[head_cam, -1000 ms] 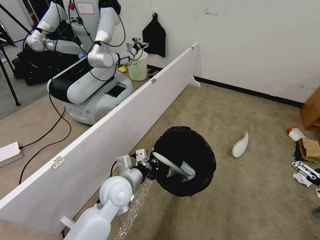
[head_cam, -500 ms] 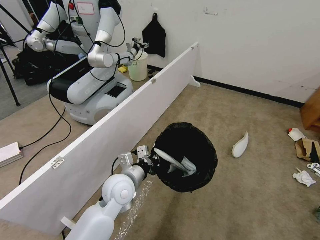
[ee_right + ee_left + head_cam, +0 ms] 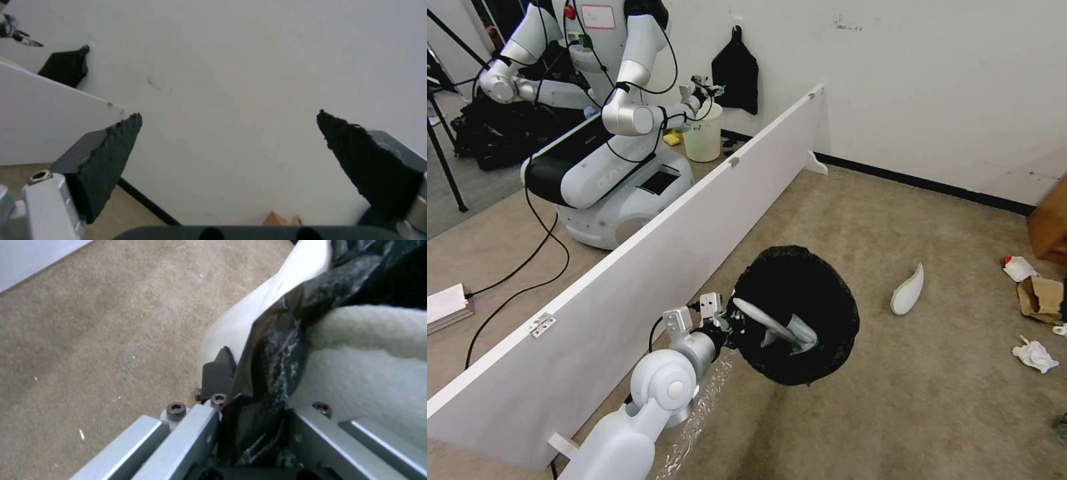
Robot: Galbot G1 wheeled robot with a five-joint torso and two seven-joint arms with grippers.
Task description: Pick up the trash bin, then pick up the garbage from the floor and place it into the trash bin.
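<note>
Bin's off the floor, slipper already in

Left gripper (image 3: 728,325) is clamped on the trash bin (image 3: 794,313) rim, holding it above the carpet (image 3: 840,220) beside the white partition (image 3: 627,267). One slipper (image 3: 774,328) sits inside, another slipper (image 3: 908,291) lies on the carpet nearby. Right gripper (image 3: 229,133) is spread wide, holding nothing, facing the wall (image 3: 231,66).

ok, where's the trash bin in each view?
Head view: trash bin sits low at centre, its rim pinched by the left gripper, a white slipper inside it.
Left wrist view: white wall and black liner, close up, between the fingers.
Right wrist view: not in it.
Shared landmark: that slipper.
</note>
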